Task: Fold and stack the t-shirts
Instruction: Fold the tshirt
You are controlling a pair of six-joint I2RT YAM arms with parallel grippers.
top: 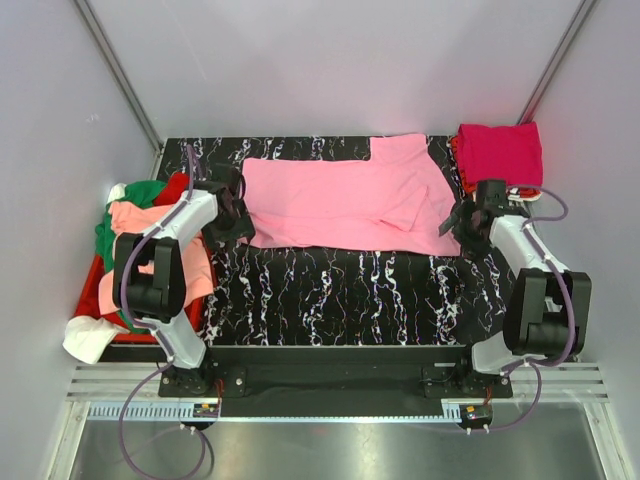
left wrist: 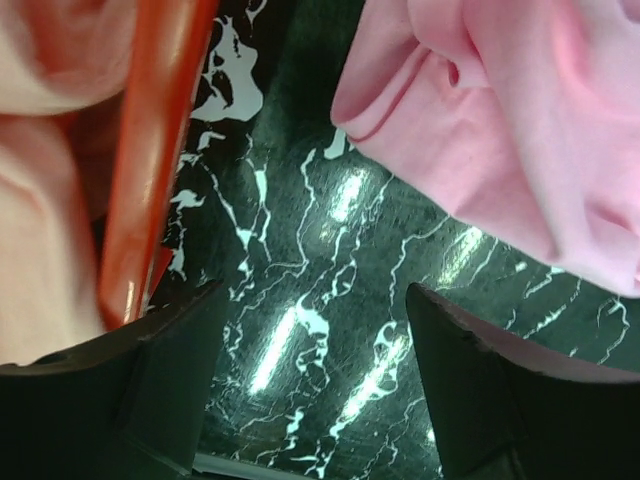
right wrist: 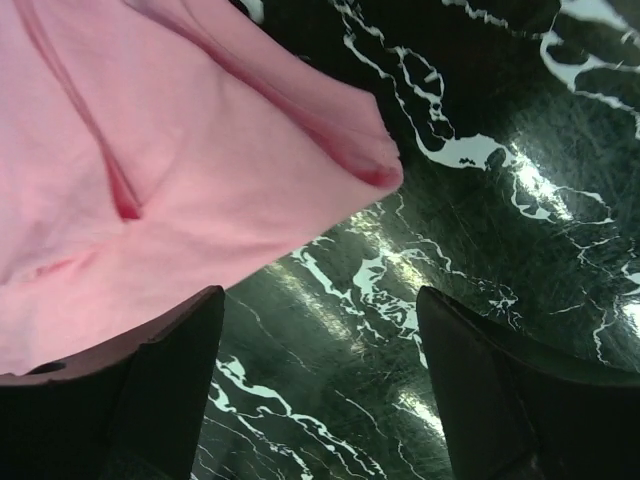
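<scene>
Lying partly folded on the counter (top: 340, 290), the pink t-shirt (top: 345, 205) sits between left hand (top: 233, 215) and right hand (top: 461, 221), both released; one magenta t-shirt (top: 500, 153) looks done, a heap (top: 130, 220) awaits left.

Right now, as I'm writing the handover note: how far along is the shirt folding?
Done: one magenta shirt lies folded at the far right corner. In hand: the pink shirt lies spread on the table, the left hand and right hand open by its near corners, holding nothing. Left: the heap of unfolded shirts over the crate on the left.
</scene>
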